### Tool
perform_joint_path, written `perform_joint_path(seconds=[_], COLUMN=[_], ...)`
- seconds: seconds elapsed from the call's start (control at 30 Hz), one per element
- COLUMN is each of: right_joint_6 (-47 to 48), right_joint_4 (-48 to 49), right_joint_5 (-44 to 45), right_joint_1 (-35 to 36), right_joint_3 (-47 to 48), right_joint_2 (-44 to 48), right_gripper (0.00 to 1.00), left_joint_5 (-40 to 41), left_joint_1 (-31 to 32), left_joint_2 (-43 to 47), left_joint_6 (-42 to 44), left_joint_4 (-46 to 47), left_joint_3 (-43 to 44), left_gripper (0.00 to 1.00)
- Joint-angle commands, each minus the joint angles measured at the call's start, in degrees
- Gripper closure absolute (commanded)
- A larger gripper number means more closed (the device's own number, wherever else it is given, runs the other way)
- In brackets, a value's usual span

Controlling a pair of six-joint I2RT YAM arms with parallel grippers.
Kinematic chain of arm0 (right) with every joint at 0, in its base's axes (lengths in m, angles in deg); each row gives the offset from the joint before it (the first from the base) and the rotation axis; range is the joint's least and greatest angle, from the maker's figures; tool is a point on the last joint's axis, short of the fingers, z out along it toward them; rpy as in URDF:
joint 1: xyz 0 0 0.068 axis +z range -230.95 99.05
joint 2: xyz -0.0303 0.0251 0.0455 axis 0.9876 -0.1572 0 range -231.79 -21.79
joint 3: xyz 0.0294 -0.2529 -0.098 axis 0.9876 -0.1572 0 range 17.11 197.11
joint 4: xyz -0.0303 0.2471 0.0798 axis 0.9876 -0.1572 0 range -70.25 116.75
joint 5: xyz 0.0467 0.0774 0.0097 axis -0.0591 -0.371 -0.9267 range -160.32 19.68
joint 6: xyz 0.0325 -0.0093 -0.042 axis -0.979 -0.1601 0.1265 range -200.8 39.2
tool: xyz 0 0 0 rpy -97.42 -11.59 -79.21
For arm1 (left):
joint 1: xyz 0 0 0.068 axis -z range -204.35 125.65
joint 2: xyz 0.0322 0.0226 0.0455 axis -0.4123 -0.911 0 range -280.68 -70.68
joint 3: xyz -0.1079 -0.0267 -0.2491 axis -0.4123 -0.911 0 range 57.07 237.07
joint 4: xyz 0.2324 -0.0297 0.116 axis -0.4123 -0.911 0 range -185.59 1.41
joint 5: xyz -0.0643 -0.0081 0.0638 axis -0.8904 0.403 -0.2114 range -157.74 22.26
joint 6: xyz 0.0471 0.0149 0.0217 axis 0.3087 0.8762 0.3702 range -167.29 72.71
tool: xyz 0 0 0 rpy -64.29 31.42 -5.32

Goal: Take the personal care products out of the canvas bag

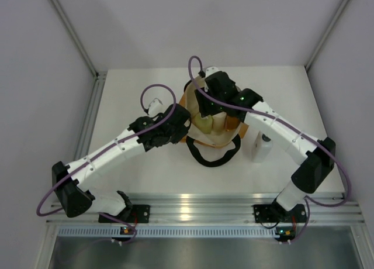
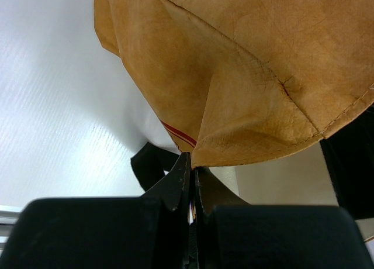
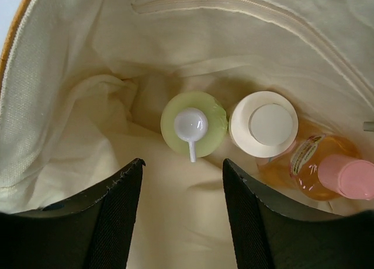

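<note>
The canvas bag (image 1: 213,137) stands open at the table's middle, its cream lining (image 3: 70,105) showing. My left gripper (image 2: 193,162) is shut on a fold of its mustard outer fabric (image 2: 245,76) at the left rim (image 1: 186,121). My right gripper (image 3: 182,164) is open and empty, hovering in the bag's mouth (image 1: 208,108) above the bottles. Inside stand the yellow-green bottle (image 3: 194,126) with white cap, just ahead of the jaws, and the cream-beige bottle (image 3: 264,124). The orange bottle (image 3: 327,169) with pink cap lies at the right. The white bottle (image 1: 261,147) stands on the table right of the bag.
The bag's black loop handle (image 1: 213,157) lies on the table in front of it and shows in the left wrist view (image 2: 149,166). Grey walls and metal rails enclose the white table (image 1: 134,93). The aluminium front rail (image 1: 198,207) carries both arm bases.
</note>
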Motion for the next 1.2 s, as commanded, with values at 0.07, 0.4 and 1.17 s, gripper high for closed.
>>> perform_joint_path(seconds=[0.07,0.4,1.17], right_joint_6=[1.1,0.8,0.8], right_joint_4=[4.5,5.9,10.4], right_joint_5=[2.6,0.6,2.2], right_joint_1=[1.9,1.9,1.1], right_joint_3=[0.1,0.8,-3.2], right_joint_2=[-1.8,-8.7,-14.8], right_gripper=[0.45,0.45,0.69], left_joint_5=[-1.0,-1.6,-2.3], left_joint_1=[0.2,0.2,0.1], left_joint_2=[1.2,1.5,2.2], left_joint_6=[-1.4,-0.8,0.8], left_joint_4=[0.3,0.3,0.3], left_joint_3=[0.5,0.3,-0.3], left_gripper=[1.0,1.0,1.0])
